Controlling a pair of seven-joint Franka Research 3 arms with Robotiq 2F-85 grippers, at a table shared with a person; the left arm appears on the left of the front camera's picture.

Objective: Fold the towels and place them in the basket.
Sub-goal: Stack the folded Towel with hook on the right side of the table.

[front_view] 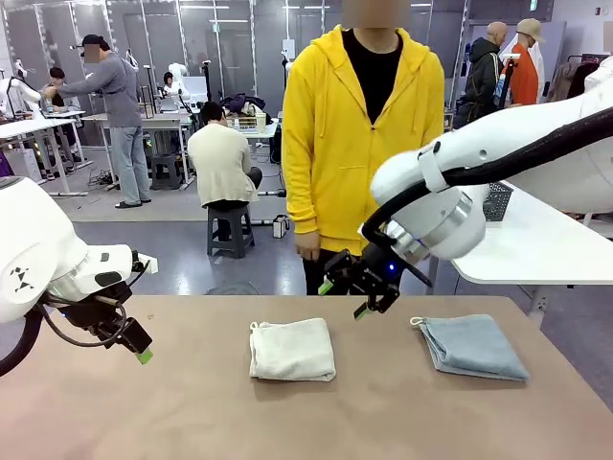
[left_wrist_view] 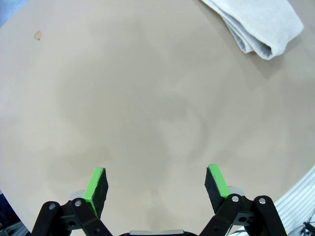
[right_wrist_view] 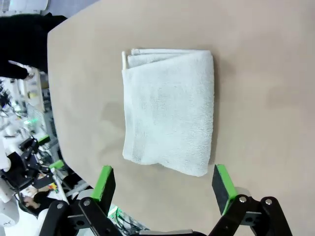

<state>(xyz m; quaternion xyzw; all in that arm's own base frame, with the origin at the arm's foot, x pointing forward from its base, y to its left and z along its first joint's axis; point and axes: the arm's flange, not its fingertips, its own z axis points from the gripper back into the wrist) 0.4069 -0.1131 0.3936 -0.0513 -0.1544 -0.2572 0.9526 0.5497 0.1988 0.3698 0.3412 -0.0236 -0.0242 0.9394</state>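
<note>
Right gripper (right_wrist_view: 165, 186) spread above cream towel (front_view: 291, 350), apparently folded; descend squarely, pinch all layers. Left gripper (left_wrist_view: 157, 186) spread, idle.

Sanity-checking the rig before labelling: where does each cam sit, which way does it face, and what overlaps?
Front: fixed between the arms, facing across the table at the person; both arms show, left end effector and right end effector.
Left wrist: looks down past the open left end effector at bare tabletop, cream towel at the corner.
Right wrist: looks down past the open right end effector onto the cream towel.
Shared: all three see the cream towel; the blue towel is in front.
</note>
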